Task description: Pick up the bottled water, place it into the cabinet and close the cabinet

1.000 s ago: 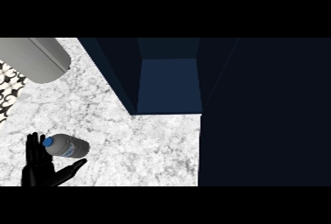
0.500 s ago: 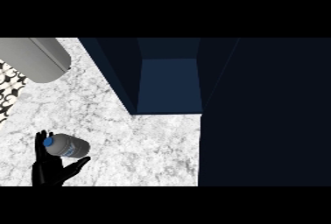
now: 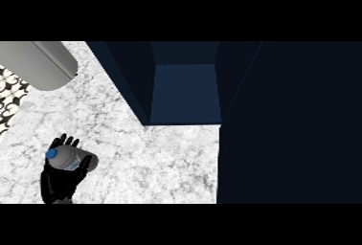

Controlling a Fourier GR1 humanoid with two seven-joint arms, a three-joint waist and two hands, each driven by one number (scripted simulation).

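At the far left edge, a black-and-white patterned strip [image 3: 8,95] is showing beside the counter's top. Just right of it, at the upper left, a grey cylinder [image 3: 35,62] is lying tilted, its rounded end pointing down and to the right over the marble; what it is cannot be told.

Below that, in the lower left, the left hand [image 3: 60,184] is coming in from the view's lower edge and is wrapping round the bottled water [image 3: 71,159]. Its fingers [image 3: 67,141] are showing above and behind the bottle and its thumb [image 3: 88,162] is curling along the bottle's right side, so the hand is clamping the bottle. The bottle is lying tilted in the hand, with its blue cap [image 3: 51,154] pointing to the left. Whether it is touching the surface or being held clear of it cannot be told.

To the right, a stretch of white-and-grey marble counter [image 3: 148,162] is spreading between the bottle and the cabinet [image 3: 184,91]. The cabinet is standing open at the upper middle, well apart from the hand, its blue inside showing between dark walls. Its slanting left wall is the part nearest the bottle.

Further right, a large dark panel [image 3: 290,124] is filling the whole right side from top to bottom, meeting the counter along a straight edge.
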